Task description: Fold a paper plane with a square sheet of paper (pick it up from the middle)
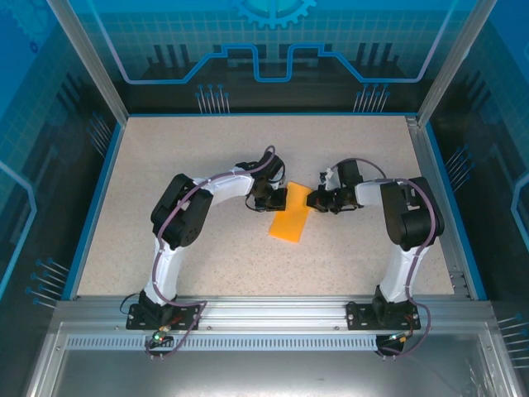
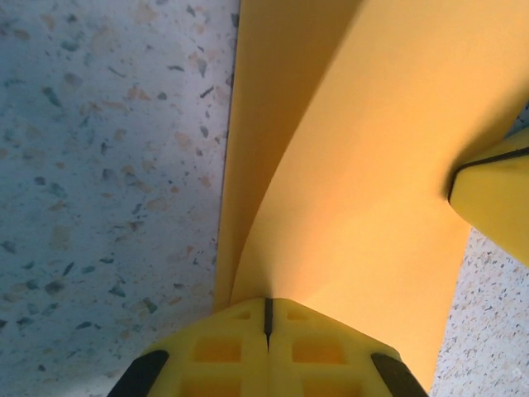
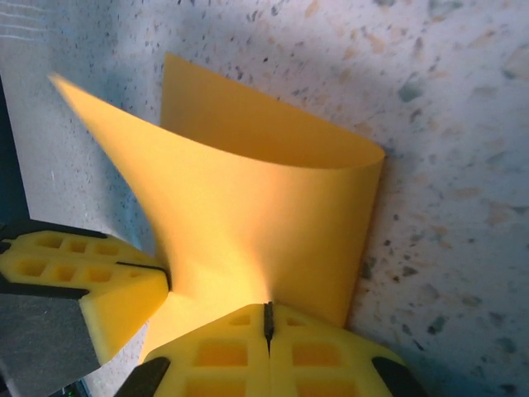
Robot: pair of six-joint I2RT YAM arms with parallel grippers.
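Note:
The square sheet of paper (image 1: 291,222) is orange-yellow and lies mid-table, its far end raised between the two grippers. My left gripper (image 1: 279,198) is shut on the sheet's left side. In the left wrist view the yellow jaws (image 2: 267,316) meet on the paper (image 2: 355,165), which curves up off a lower layer. My right gripper (image 1: 315,198) is shut on the sheet's right side. In the right wrist view its jaws (image 3: 268,321) pinch the curled paper (image 3: 264,207), and the left gripper's yellow fingers (image 3: 91,289) hold the opposite edge close by.
The speckled tabletop (image 1: 207,157) is bordered by a blue rim (image 1: 92,198) and aluminium posts (image 1: 450,58). A metal rail (image 1: 273,310) carries both arm bases along the near edge. The two grippers stand only a few centimetres apart.

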